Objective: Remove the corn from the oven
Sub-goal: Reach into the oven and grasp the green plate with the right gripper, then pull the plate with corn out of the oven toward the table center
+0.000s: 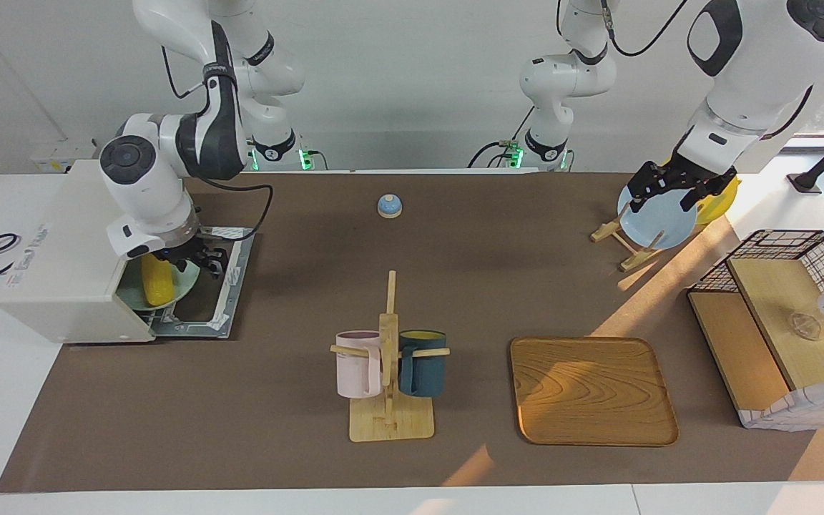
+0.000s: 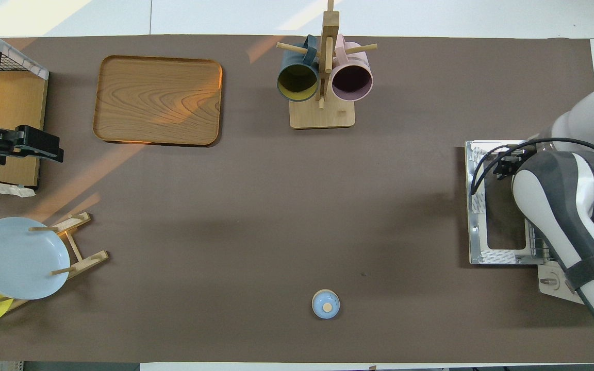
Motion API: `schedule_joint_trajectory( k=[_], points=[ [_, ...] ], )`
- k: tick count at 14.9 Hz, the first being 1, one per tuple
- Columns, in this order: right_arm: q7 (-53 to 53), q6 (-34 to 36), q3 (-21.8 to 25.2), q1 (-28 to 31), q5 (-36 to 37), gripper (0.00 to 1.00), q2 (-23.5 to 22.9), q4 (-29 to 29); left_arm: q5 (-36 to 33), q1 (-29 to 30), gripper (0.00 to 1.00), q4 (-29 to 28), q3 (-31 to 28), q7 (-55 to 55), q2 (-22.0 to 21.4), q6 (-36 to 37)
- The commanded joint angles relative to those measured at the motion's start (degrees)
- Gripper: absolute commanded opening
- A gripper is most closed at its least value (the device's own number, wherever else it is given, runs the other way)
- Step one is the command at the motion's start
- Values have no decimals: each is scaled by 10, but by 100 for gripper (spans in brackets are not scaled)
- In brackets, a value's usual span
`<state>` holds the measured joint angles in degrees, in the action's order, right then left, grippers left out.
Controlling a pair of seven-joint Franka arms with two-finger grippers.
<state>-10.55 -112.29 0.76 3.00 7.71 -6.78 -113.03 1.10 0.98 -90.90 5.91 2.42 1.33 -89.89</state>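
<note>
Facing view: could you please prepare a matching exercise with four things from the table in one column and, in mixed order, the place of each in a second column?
Things:
1. corn
2. pink mug
3. pale blue plate
4. wooden tray

Places:
A. flat on the brown mat
B. upright in the wooden plate rack
C. at the mouth of the open oven
D. hanging on a peg of the mug stand

Pairs: 1-C, 2-D, 3-B, 4-A
</note>
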Motion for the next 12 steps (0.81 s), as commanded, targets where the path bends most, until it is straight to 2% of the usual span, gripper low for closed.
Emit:
schedule_joint_trajectory(
  k=[1,4,5,6,7,10,12],
  points=[
    [25,-43,-6,20,7,56,23,-54,-2,4,100,-8,2,3,-9,-3],
    [32,-99,-6,22,7,52,38,-106,-2,4,100,-8,2,4,-9,-3],
    [42,-107,-6,22,7,39,42,-116,-2,4,100,-8,2,4,-9,-3],
    [57,-107,-6,22,7,15,43,-118,-2,4,100,-8,2,4,-9,-3],
    [72,-104,-6,21,7,0,43,-116,-2,4,100,-8,2,4,-9,-5],
    [74,-69,-10,-7,7,0,35,-82,-2,4,100,-8,2,2,-9,-4],
    [47,-22,-10,-70,9,0,22,-32,-2,4,100,-8,2,0,-9,-4]
  ],
)
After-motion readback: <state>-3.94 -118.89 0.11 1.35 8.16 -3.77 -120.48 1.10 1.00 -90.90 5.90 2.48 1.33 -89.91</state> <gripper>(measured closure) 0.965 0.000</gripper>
